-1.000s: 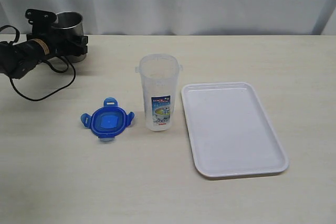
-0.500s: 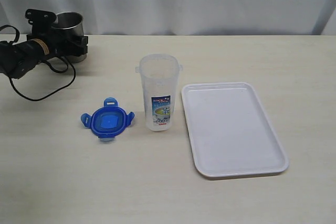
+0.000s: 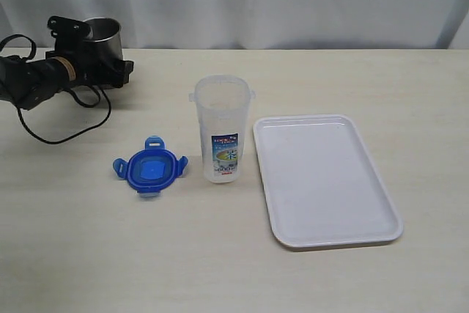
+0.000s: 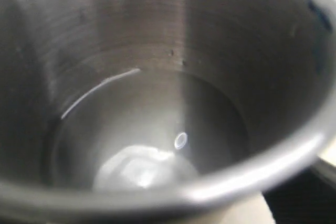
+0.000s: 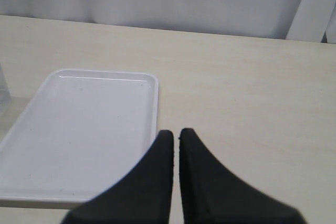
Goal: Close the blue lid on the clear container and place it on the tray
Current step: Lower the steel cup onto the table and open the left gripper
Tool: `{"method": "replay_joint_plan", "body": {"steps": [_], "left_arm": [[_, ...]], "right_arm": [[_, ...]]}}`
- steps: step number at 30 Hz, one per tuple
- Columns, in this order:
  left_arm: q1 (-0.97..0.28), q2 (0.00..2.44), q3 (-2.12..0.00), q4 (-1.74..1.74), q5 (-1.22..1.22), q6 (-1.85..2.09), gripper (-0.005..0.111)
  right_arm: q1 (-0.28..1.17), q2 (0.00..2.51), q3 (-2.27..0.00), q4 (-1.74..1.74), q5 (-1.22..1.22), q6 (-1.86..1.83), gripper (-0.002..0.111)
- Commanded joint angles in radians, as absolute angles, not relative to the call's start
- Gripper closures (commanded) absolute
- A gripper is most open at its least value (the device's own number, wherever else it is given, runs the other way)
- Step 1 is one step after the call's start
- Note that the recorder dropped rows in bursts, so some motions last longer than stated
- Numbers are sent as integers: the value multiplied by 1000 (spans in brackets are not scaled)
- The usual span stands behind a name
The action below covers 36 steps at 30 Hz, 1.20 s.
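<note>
Pale counter: we find the small blue plastic lid point(image 3: 149, 168) near-right of the left end effector point(image 3: 99, 53), which is wide open; right end effector point(image 5: 176, 132) pressed together.

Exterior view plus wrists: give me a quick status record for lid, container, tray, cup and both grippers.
lid: off, flat on the table, left of the container in the exterior view, not touching it
container: upright, open, between lid and tray
tray: nothing on it, right of the container
cup: steel, back left; its inside fills the left wrist view
left gripper: at the cup; wide open
right gripper: shut, holding nothing, near the tray
</note>
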State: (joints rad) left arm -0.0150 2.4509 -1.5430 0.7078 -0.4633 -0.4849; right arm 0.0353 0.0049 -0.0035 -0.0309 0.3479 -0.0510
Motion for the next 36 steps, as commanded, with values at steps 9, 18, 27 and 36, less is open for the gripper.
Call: {"method": "replay_joint_plan", "body": {"steps": [9, 18, 27, 36], "left_arm": [[-24, 2440, -1538, 723, -440, -511, 11], [-26, 2439, -1538, 724, -433, -543, 5], [-5, 2411, -1538, 724, -287, -577, 5], [-7, 2389, -1488, 755, -321, -577, 5]], "right_arm": [[38, 0, 0, -30, 345, -54, 104], [38, 0, 0, -30, 345, -54, 104], [38, 0, 0, -30, 345, -54, 104], [38, 0, 0, -30, 345, -54, 104]]}}
